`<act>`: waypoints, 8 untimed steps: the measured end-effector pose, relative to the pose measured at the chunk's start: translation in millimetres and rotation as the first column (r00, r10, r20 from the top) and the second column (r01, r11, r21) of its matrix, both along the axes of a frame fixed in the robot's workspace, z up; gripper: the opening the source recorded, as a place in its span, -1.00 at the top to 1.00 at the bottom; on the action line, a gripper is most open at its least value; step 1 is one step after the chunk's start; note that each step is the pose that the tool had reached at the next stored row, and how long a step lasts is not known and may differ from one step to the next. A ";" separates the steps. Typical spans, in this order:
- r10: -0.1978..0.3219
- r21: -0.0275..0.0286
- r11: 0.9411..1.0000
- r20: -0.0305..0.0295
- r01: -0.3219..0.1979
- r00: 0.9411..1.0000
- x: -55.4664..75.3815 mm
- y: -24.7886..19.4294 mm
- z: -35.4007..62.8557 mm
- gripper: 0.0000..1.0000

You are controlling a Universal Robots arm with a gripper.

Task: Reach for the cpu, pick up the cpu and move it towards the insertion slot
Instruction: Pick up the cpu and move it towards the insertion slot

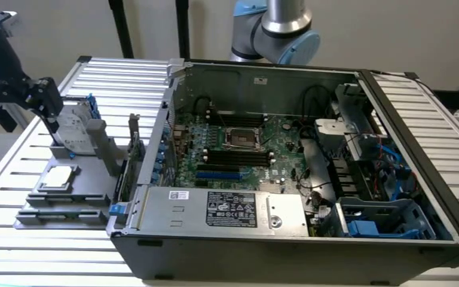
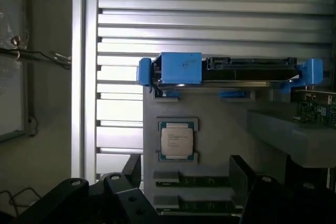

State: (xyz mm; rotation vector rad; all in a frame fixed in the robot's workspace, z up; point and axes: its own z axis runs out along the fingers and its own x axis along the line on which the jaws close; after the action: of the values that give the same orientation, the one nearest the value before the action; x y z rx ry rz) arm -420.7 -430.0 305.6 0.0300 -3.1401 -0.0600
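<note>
Cpu (image 1: 58,177) sits on grey fixture (image 1: 94,185) atop slatted table (image 1: 22,251).

The small square cpu (image 2: 177,141) has a silvery metal lid with a dull satin sheen and a green rim. The moulded grey holder (image 2: 220,114) around it looks like smooth, matt plastic. The flat hard drive (image 2: 247,65) carries bright blue plastic rails (image 2: 181,68) with a slight gloss. The slatted table (image 1: 22,239) is bare ribbed aluminium, bright and reflective. The square insertion slot (image 1: 241,137) has a shiny metal frame. The dark grey computer case (image 1: 293,251) is matt metal.
</note>
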 end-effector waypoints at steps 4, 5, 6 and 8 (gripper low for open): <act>0.000 0.000 1.000 0.000 0.000 1.000 -0.1 -1.1 -7.4 -0.54; 0.000 0.000 1.000 0.000 0.000 1.000 -0.1 -1.6 -9.2 -0.54; 0.000 0.000 1.000 0.000 0.000 1.000 -0.1 -2.1 -11.1 -0.54; 0.000 0.000 1.000 0.000 0.000 1.000 -0.1 -3.8 -14.6 -0.54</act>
State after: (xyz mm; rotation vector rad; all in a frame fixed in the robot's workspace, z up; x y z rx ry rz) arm -420.8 -433.8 291.0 0.0301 -3.1399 -0.0599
